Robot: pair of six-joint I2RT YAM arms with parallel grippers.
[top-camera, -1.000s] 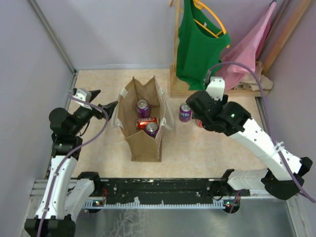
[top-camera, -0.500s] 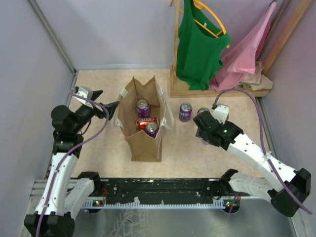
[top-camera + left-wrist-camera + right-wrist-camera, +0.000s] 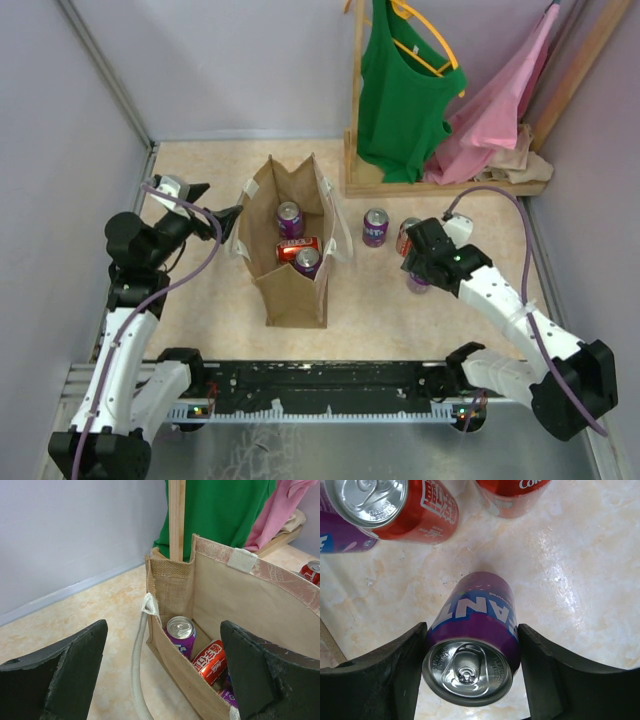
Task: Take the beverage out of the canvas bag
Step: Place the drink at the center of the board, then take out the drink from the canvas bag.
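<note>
The tan canvas bag (image 3: 292,285) stands open in the middle of the table, with pale strap handles. Inside it are a purple can (image 3: 290,217), a red can (image 3: 298,247) and another purple can (image 3: 307,262). They also show in the left wrist view, the purple can (image 3: 181,634) and the red can (image 3: 212,661). My left gripper (image 3: 212,202) is open, its fingers both left of the bag and pointing toward it. My right gripper (image 3: 472,670) is shut on an upright purple Fanta can (image 3: 472,630) right of the bag, low over the table (image 3: 417,284).
A purple can (image 3: 375,226) and a red can (image 3: 408,235) stand on the table just beyond my right gripper; two red cans (image 3: 405,507) (image 3: 510,492) show in the right wrist view. A wooden rack (image 3: 355,120) with green and pink clothes stands at the back right.
My right arm has swung back from the rack toward the near right and come down with the purple can beside the other cans. The left arm has barely moved.
</note>
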